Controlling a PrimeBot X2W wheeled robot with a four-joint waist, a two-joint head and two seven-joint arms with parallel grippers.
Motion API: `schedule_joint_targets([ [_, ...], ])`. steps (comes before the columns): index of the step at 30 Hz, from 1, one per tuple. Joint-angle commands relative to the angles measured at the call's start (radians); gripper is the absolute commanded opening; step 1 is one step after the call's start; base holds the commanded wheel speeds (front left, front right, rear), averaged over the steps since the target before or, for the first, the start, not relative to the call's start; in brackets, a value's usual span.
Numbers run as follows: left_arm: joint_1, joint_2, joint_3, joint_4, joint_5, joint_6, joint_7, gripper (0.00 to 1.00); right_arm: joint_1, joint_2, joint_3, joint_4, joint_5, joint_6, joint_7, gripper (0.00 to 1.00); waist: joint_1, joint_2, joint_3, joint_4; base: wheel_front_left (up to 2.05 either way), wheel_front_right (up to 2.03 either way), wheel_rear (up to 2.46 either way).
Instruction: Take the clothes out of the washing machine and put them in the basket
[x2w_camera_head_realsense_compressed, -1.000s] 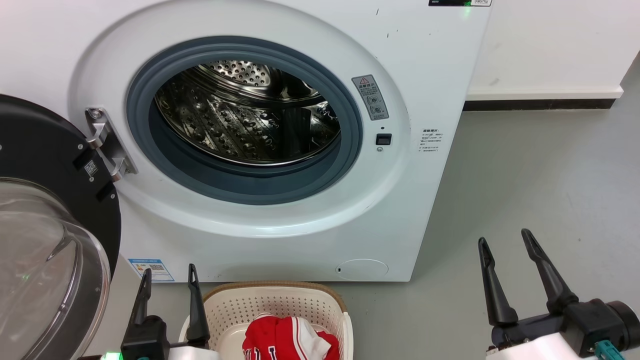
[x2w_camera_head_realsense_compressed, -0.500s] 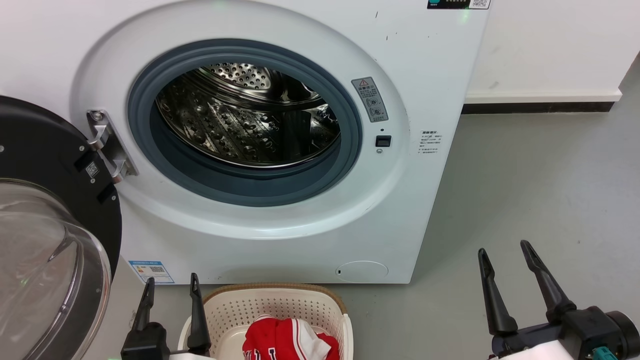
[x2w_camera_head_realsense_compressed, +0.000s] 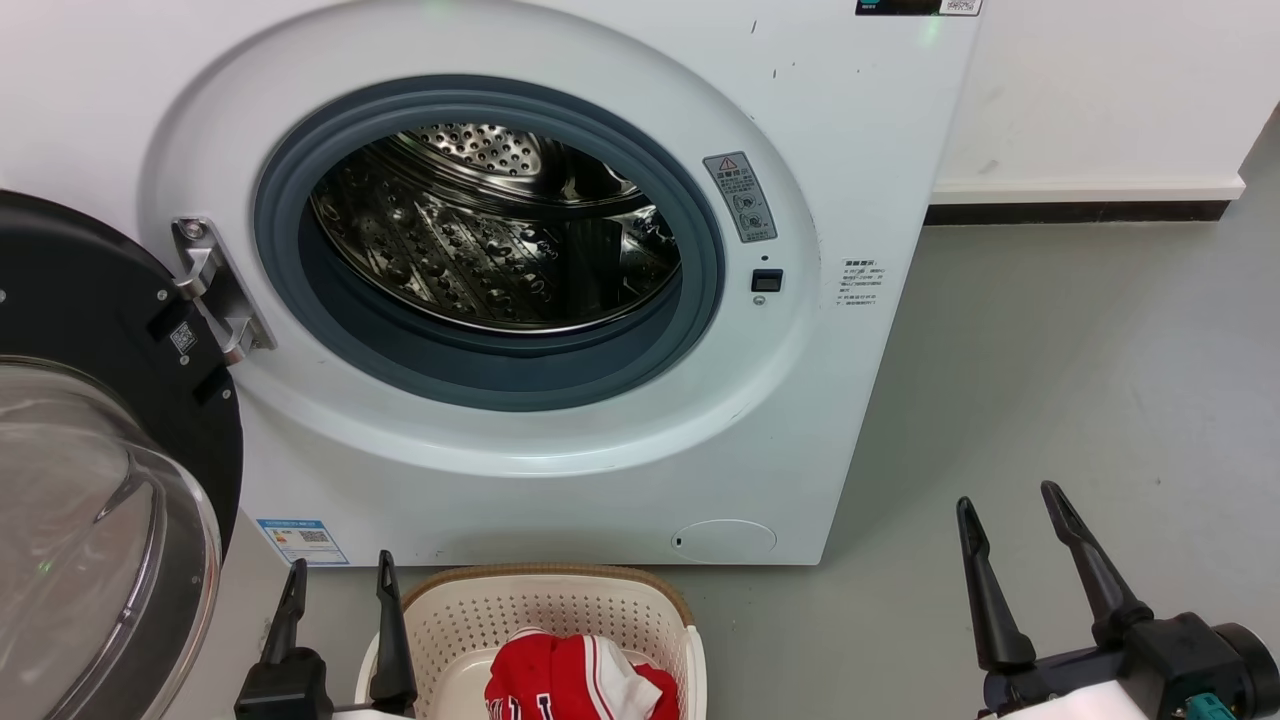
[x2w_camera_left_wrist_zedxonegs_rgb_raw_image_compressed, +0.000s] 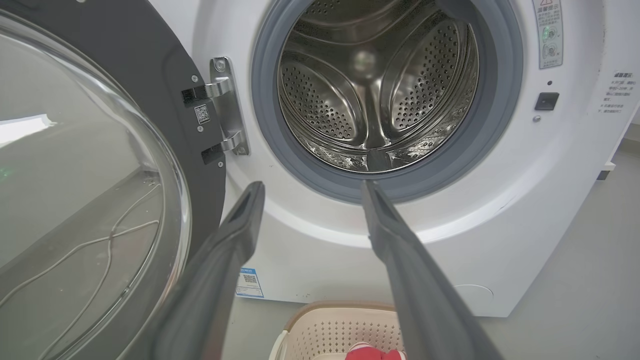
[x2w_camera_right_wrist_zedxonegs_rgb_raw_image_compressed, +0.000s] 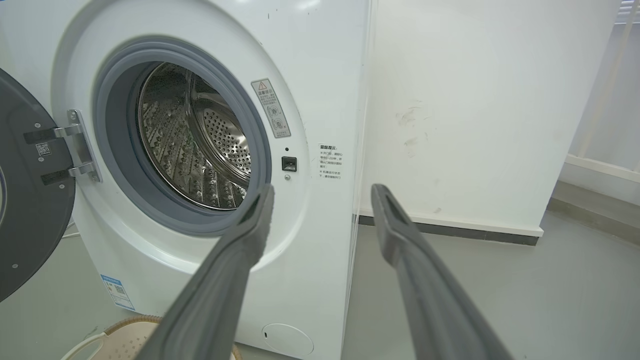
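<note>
Left gripper (x2w_camera_head_realsense_compressed: 341, 563) lower beside perforated basket (x2w_camera_head_realsense_compressed: 500, 612)

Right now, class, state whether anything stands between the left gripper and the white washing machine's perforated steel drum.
Nothing visible does. The black-framed glass door hangs open to the left of the grey-rimmed porthole, and the open left gripper points at the drum.

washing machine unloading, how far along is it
Done: the drum looks empty, and red clothes lie in the basket. In hand: nothing; the left gripper and right gripper have open, empty jaws. Left: nothing visible, though the drum's near bottom edge is hidden behind the seal.
</note>
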Motion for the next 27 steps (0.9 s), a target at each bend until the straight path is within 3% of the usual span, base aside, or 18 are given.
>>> schedule_joint_targets([
  [1, -0.001, -0.001, 0.005, 0.001, 0.007, -0.005, -0.003, 1.00, 0.004, 0.001, 0.000, 0.001, 0.003, -0.001, -0.002, 1.00, 0.0000, 0.0000, 0.000, 0.000, 0.00, 0.00, 0.00],
  [4, -0.001, -0.002, 0.007, 0.003, 0.009, -0.007, -0.003, 1.00, 0.003, 0.001, 0.000, 0.002, 0.004, -0.001, -0.002, 1.00, 0.0000, 0.0000, 0.000, -0.001, 0.00, 0.00, 0.00],
  [5, 0.000, -0.001, 0.005, 0.002, 0.001, -0.003, 0.000, 0.00, 0.000, 0.000, 0.000, 0.001, 0.001, 0.000, 0.000, 0.00, 0.0000, 0.0000, 0.000, 0.000, 0.00, 0.00, 0.00],
  [10, 0.007, -0.004, 0.003, 0.049, -0.011, -0.005, 0.009, 0.00, 0.007, 0.000, 0.003, 0.042, 0.008, 0.000, 0.005, 0.00, 0.0000, 0.0000, 0.000, -0.001, 0.00, 0.00, 0.00],
  [27, -0.052, -0.005, 0.032, 0.079, -0.358, -0.059, 0.092, 0.00, -0.047, -0.022, -0.005, 0.098, 0.385, 0.000, 0.064, 0.00, 0.0000, 0.0000, 0.003, 0.002, 0.00, 0.00, 0.00],
])
